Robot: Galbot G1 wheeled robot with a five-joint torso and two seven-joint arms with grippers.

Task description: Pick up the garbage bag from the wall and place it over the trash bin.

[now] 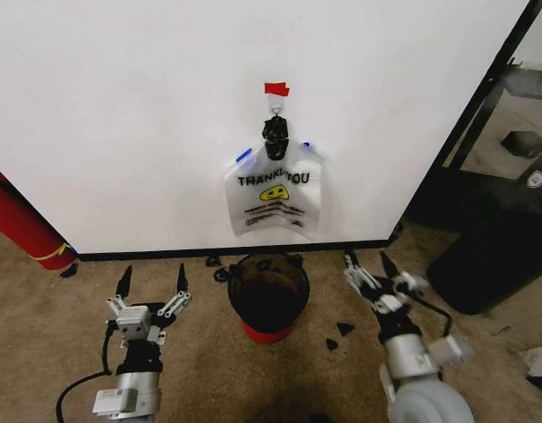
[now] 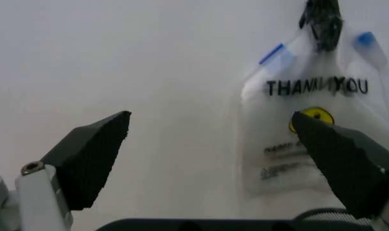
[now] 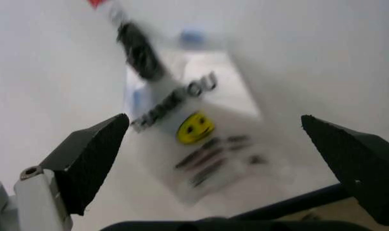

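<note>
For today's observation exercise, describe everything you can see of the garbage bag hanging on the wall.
The garbage bag is thin, translucent clear plastic printed with black "THANK YOU", a yellow smiley and small dark text beneath. Blue tape patches mark its handles, with a dark bundle between them on a small hook under a red tape piece. It hangs flat against the white wall, above the trash bin. Neither end effector touches it.

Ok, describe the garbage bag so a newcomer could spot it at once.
Start at the white wall and find the red tape piece with a small hook under it. The garbage bag hangs there, above the black trash bin. It is translucent plastic printed "THANK YOU" over a yellow smiley, with blue tape patches on its handles.
</note>
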